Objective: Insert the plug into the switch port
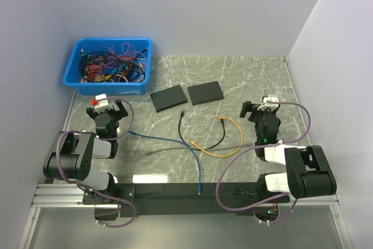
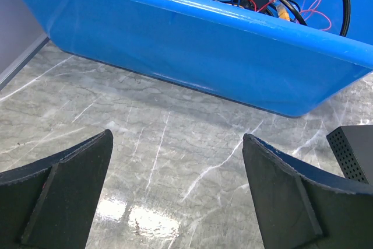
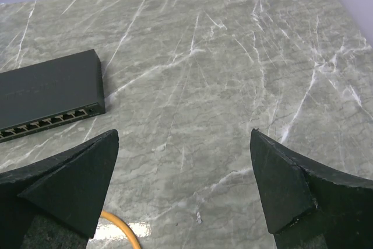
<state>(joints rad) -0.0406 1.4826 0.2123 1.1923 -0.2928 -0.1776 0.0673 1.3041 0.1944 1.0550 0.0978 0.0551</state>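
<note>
Two flat black switches lie side by side at the table's middle back, the left switch (image 1: 168,97) and the right switch (image 1: 206,92). The right switch also shows in the right wrist view (image 3: 49,94), its port row facing me. Four loose cables lie in front of them: a black cable (image 1: 180,129), an orange cable, a blue cable and a grey cable, each with plugs at its ends. My left gripper (image 1: 107,109) is open and empty near the blue bin. My right gripper (image 1: 260,108) is open and empty, right of the orange cable.
A blue bin (image 1: 109,65) full of tangled cables stands at the back left; its wall crosses the upper part of the left wrist view (image 2: 192,45). A corner of the left switch (image 2: 352,153) shows there. White walls enclose the table on three sides.
</note>
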